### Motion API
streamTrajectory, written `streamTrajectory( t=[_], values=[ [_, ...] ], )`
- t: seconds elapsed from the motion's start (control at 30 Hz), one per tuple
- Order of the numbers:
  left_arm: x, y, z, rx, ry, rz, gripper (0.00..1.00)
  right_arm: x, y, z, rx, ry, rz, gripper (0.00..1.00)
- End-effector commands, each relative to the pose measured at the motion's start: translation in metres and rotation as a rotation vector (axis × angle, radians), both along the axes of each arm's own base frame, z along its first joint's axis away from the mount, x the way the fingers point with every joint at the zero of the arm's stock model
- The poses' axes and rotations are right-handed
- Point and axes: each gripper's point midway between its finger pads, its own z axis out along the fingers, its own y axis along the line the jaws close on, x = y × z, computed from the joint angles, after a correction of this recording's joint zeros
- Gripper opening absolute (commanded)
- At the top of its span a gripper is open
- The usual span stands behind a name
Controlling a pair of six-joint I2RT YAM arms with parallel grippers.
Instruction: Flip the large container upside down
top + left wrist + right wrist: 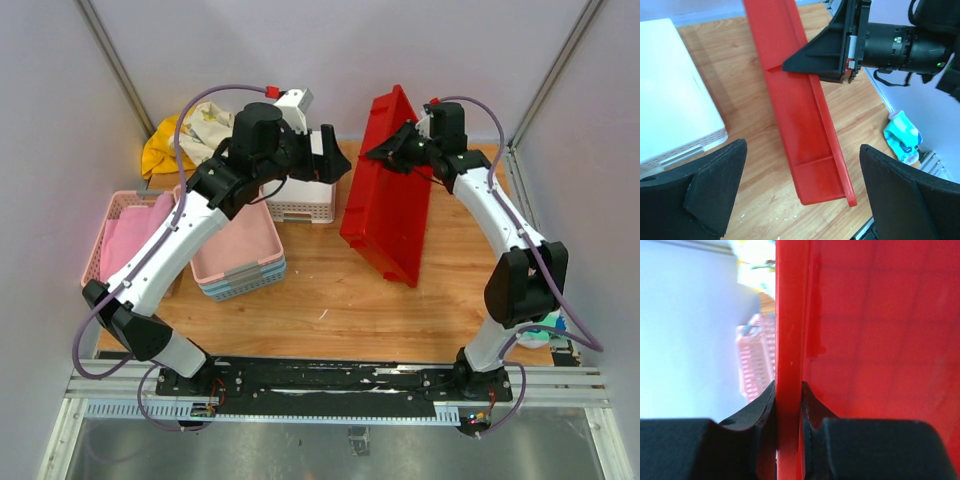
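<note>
The large container (388,200) stands tipped up on one long edge at the right rear of the bench (330,295), leaning rather than lying flat. The right gripper (789,390) has its jaws pinched across the raised rim. The left gripper (802,195) hovers just beside the bin, jaws spread wide and holding nothing. The bin looks light, stiff and smooth, so probably slippery. The rim lip seems the soundest hold, and the low edge could skid on the wood.

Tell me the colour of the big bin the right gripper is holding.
The bin is bright red; the top external view shows it best.
</note>
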Motion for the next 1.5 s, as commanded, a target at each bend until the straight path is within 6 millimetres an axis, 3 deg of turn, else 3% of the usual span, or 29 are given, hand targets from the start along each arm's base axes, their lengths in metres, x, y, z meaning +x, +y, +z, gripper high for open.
streamTrajectory(
  t=[0.0,0.17,0.33,0.47,0.67,0.87,0.97,1.0,1.07,1.13,1.23,1.33,1.4,1.43,1.47],
  values=[
    [-0.008,-0.008,0.012,-0.049,-0.017,-0.049,0.99,-0.01,0.038,0.073,0.308,-0.266,0.251,0.0],
    [-0.021,-0.02,0.017,-0.111,-0.019,-0.136,0.99,-0.024,0.033,0.091,0.501,-0.337,0.336,0.01],
    [-0.019,-0.019,0.015,-0.102,-0.019,-0.128,0.99,-0.038,0.025,0.107,0.668,-0.323,0.374,0.01],
    [-0.018,-0.023,0.013,-0.106,-0.01,-0.141,0.99,-0.038,0.011,0.101,0.756,-0.294,0.357,0.0],
    [-0.014,-0.026,0.004,-0.096,0.014,-0.138,0.99,-0.026,-0.035,0.052,0.86,-0.177,0.286,0.01],
    [-0.009,-0.032,0.001,-0.095,0.026,-0.147,0.99,-0.027,-0.088,-0.012,0.789,-0.059,0.212,0.04],
    [-0.008,-0.035,-0.002,-0.102,0.036,-0.154,0.99,-0.033,-0.129,-0.04,0.766,-0.04,0.152,0.17],
    [-0.007,-0.037,-0.004,-0.102,0.041,-0.158,0.99,-0.035,-0.144,-0.049,0.755,-0.038,0.123,0.24],
    [-0.005,-0.04,-0.011,-0.095,0.058,-0.16,0.99,-0.04,-0.17,-0.063,0.735,-0.036,0.075,0.48],
    [-0.001,-0.043,-0.021,-0.086,0.074,-0.16,0.99,-0.044,-0.194,-0.076,0.727,-0.032,0.003,0.6],
    [0.007,-0.051,-0.037,-0.082,0.113,-0.159,0.99,-0.046,-0.217,-0.1,0.696,0.01,-0.093,0.66],
    [0.008,-0.06,-0.054,-0.085,0.163,-0.188,0.99,-0.046,-0.224,-0.117,0.619,0.055,-0.131,0.69],
    [0.01,-0.063,-0.062,-0.08,0.186,-0.194,0.99,-0.046,-0.228,-0.126,0.501,0.097,-0.156,0.7],
    [0.01,-0.064,-0.066,-0.074,0.194,-0.195,0.99,-0.059,-0.226,-0.142,0.443,0.241,-0.192,0.71],
    [0.01,-0.064,-0.068,-0.069,0.196,-0.192,0.99,-0.063,-0.232,-0.147,0.294,0.233,-0.173,0.71]
  ],
)
